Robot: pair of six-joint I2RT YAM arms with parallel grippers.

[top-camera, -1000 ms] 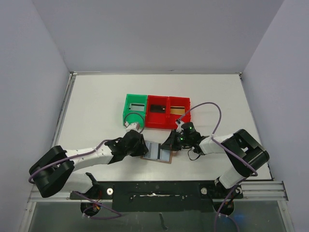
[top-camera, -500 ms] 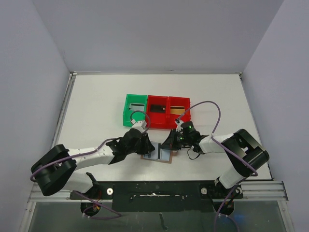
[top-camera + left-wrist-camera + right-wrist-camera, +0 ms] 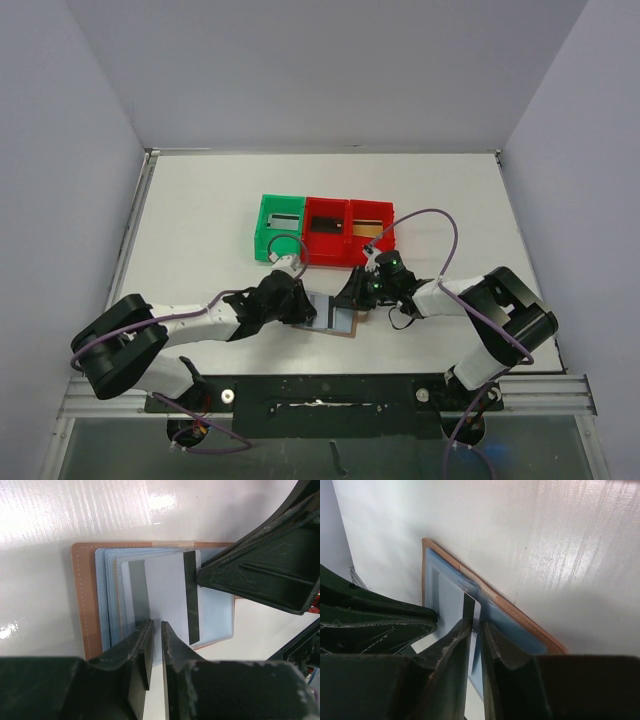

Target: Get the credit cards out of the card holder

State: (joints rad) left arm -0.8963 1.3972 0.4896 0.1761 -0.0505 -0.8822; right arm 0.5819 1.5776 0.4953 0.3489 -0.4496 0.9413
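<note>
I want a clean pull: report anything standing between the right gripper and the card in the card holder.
Nothing visible does. The right gripper has the edge of the striped card between its fingers, over the open card holder. The left gripper sits on the card's face, not in between.

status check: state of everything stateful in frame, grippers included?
card holder: open, flat on the table, pockets up.
card: over the open pockets, stripe side up, an edge in the right gripper.
left gripper: shut, on the card.
right gripper: slightly open around the card's edge.
green bin: occupied.
red bins: both occupied.
</note>
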